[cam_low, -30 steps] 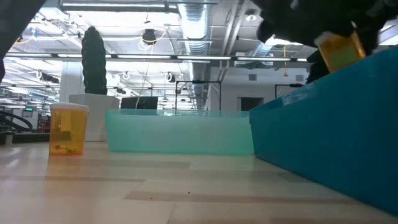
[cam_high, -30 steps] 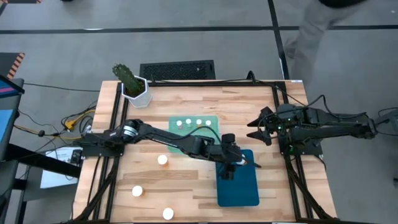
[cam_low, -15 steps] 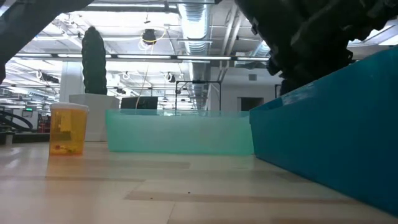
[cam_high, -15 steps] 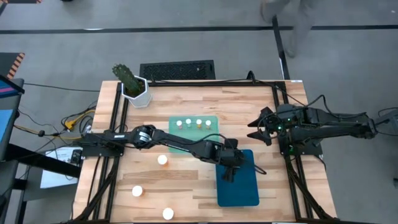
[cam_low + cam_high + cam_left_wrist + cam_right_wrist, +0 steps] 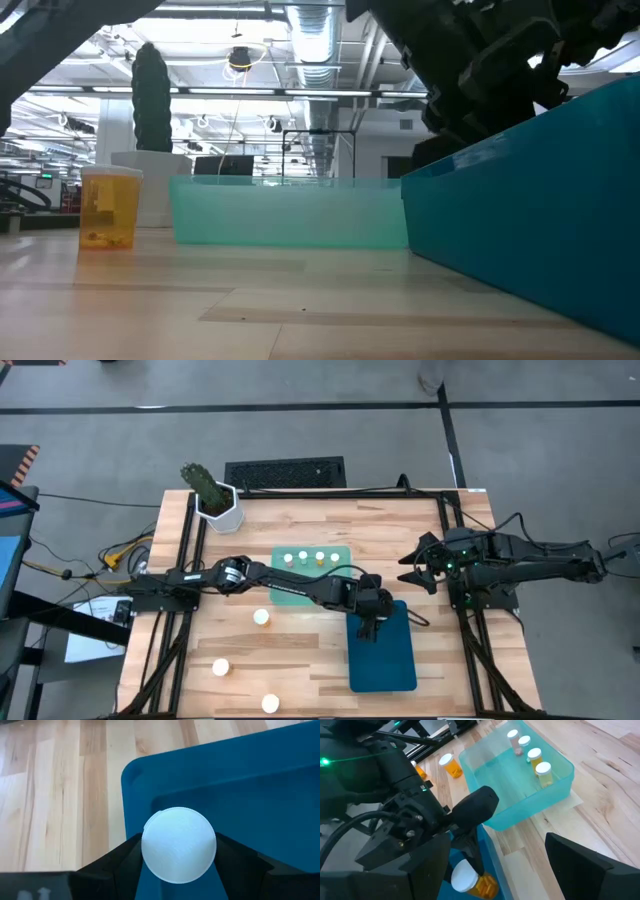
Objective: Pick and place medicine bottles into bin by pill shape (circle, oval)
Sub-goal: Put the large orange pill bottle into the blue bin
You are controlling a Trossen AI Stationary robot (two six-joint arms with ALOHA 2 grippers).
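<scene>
My left gripper (image 5: 371, 628) is over the far left corner of the blue tray (image 5: 395, 670) and is shut on a medicine bottle with a white cap (image 5: 179, 845) and amber body (image 5: 483, 885). Four bottles stand in the green tray (image 5: 345, 550), among them one at its left end (image 5: 284, 559). Three more stand on the table: one in the middle left (image 5: 261, 617), one nearer (image 5: 220, 668) and one at the near edge (image 5: 269, 703). My right gripper (image 5: 410, 572) is open and empty at the table's right. My left gripper pinches the bottle between its two fingers (image 5: 131, 865), one on each side of the white cap's rim (image 5: 147, 857). The fingers come from above, slanting down into the blue tray. The bottle sits tilted inside the tray; whether it touches the tray floor cannot be told.
A white hexagonal pot with a green cactus (image 5: 212, 498) stands at the far left corner. In the low view the blue tray's wall (image 5: 530, 220) hides the held bottle, and one amber bottle (image 5: 108, 205) stands left of the green tray (image 5: 290, 212).
My left gripper has gone down with the bottle. In the low view the bottle was tilted above the blue tray's rim, and it is now hidden behind the tray wall. My right arm has kept still.
</scene>
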